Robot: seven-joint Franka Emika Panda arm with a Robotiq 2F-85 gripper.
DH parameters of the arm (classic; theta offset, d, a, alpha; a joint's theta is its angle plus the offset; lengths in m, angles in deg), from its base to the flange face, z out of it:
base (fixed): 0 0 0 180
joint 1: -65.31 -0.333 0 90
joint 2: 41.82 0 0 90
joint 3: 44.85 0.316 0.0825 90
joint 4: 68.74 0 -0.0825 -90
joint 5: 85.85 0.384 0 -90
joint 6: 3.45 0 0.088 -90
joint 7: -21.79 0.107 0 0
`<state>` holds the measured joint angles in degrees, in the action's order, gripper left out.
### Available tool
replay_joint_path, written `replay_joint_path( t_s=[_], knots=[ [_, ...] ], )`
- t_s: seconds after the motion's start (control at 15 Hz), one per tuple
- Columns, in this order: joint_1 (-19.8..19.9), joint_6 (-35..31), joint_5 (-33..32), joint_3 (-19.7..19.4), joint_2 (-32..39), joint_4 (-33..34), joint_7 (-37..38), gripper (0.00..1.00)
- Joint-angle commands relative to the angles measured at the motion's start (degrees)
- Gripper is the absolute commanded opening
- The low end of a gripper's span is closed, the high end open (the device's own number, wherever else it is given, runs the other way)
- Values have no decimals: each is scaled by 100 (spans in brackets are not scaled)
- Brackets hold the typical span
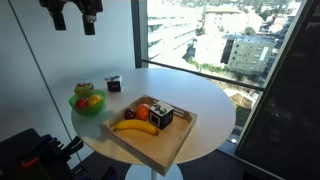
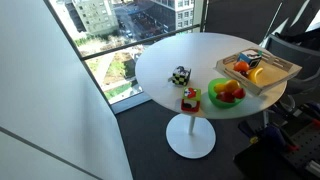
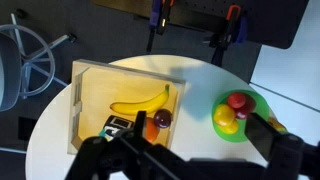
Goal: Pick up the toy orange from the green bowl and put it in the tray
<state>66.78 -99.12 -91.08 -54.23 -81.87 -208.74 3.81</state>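
Observation:
The green bowl [image 1: 74,104] stands on the round white table, beside the tray [image 1: 150,150]. Both also show in an exterior view, the bowl [image 2: 213,99] and the tray [image 2: 283,68], and in the wrist view, the bowl [image 3: 255,101] and the tray [image 3: 95,85]. In the wrist view the toy orange [image 3: 224,116] lies in the bowl next to a red fruit [image 3: 237,100]. My gripper [image 1: 74,20] hangs open and empty high above the table, apart from the bowl. In the wrist view its fingers [image 3: 200,130] straddle the gap between tray and bowl.
The tray holds a banana [image 3: 140,103], a redder-orange fruit [image 1: 145,111], a dark plum [image 3: 162,118] and a small black box [image 1: 163,117]. Two small items [image 1: 113,83] [image 1: 84,88] stand on the table behind the bowl. Windows lie beyond the table's far edge.

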Motion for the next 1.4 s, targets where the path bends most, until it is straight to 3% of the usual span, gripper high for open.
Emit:
replay_joint_path(
  t_s=[0.0,0.67,1.33],
  knots=[
    [-1,12,2,2,1,15,1,100],
    [-32,-75,8,73,119,73,79,100],
    [-223,-620,61,441,589,191,293,100]
  ],
)
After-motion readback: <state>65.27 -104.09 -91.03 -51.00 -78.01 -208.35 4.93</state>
